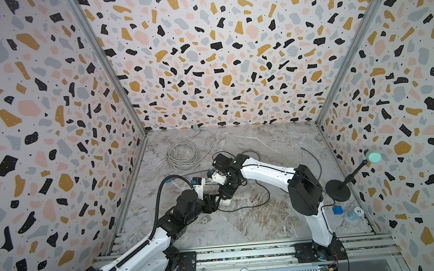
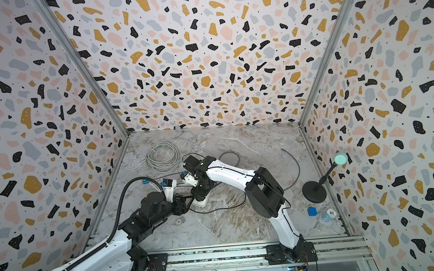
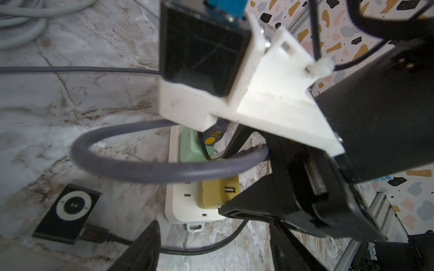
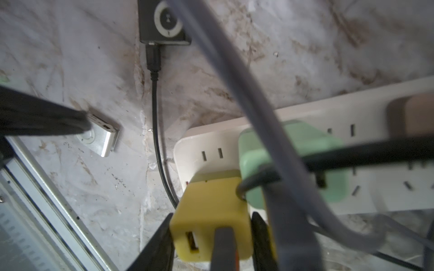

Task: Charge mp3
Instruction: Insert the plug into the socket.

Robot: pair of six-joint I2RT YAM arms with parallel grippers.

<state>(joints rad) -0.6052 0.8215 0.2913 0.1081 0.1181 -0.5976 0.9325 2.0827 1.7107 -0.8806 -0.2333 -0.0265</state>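
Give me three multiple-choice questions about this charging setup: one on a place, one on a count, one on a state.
1. Where does the yellow charger sit?
A. On the power strip, beside the green charger
B. On the bare table, away from any socket
C. On the round stand base

2. How many music players lie on the table?
A. One
B. Two
C. Three

3. The black player and its cable are:
A. Plugged together
B. Lying apart
C. Stacked on the strip

Answers:
1. A, it stands in the strip's end sockets, next to the green one.
2. B, the black one and a silver player.
3. A, the plug sits in the player's edge.
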